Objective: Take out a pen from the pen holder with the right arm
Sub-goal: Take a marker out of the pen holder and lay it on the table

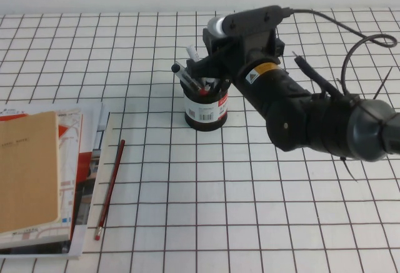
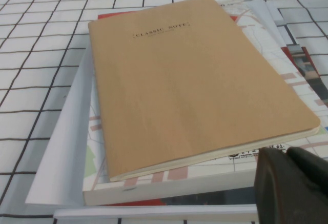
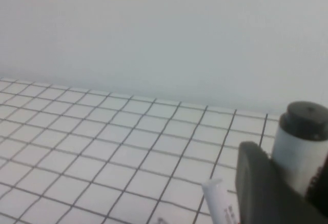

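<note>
My right claw [image 1: 203,67] sits over the pen holder [image 1: 206,112] mid-tabletop toward the far edge, half-closed on a white pen [image 3: 302,142], so I should lift straight up, grip firm, clear of its neighbours; left claw [image 2: 292,183] hangs over the notebook [image 2: 195,80] at the near-left corner.

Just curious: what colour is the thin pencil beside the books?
Thin pencil: dark red, best in high view. Right gripper at black pen holder; left gripper above books.
</note>
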Available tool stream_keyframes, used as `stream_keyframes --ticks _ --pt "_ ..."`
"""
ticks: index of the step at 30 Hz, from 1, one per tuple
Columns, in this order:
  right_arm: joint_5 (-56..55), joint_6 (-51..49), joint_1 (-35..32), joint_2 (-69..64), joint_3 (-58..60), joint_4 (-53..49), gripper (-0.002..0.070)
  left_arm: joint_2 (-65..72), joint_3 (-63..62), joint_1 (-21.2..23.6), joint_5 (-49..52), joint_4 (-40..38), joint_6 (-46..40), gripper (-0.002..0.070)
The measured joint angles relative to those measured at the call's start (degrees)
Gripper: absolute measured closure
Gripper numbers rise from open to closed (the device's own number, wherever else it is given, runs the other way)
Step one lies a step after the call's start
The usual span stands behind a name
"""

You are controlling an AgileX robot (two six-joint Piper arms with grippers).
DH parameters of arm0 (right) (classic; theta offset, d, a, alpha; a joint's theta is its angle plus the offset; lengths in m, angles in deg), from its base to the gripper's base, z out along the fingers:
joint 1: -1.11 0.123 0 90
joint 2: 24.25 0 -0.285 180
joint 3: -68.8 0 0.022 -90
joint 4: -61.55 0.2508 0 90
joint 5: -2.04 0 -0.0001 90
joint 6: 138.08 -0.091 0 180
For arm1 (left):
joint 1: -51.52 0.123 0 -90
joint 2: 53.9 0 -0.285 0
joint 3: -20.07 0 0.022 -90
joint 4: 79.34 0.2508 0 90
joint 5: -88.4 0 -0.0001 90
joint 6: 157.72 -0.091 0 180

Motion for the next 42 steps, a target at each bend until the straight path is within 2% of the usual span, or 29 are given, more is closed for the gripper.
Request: stream_keyframes --ticks 7,10,18,21,23,32,42 --pt "3.3 3.5 0.0 7.9 0.0 0.0 0.0554 0.0 0.0 0.0 0.0 0.0 0.0 0.0679" --pt "10.2 3.9 -0.1 12.2 -0.3 0.0 0.0554 0.0 0.0 0.0 0.0 0.0 0.0 0.0679" --pt "48.5 -2.7 -0.1 16.9 -9.9 -0.2 0.0554 0.0 0.0 0.0 0.0 0.0 0.0 0.0679" --pt "58.8 -7.2 -0.1 16.5 -12.6 -0.2 0.0554 0.0 0.0 0.0 0.0 0.0 0.0 0.0679" --pt "61.9 -9.3 -0.1 15.5 -13.1 0.4 0.0554 0.0 0.0 0.0 0.0 0.0 0.0 0.068" --pt "63.9 -14.3 3.4 5.2 -13.3 7.5 0.0554 0.0 0.0 0.0 0.0 0.0 0.0 0.0679" --pt "51.3 -12.5 7.5 -5.6 -13.3 17.1 0.0554 0.0 0.0 0.0 0.0 0.0 0.0 0.0679"
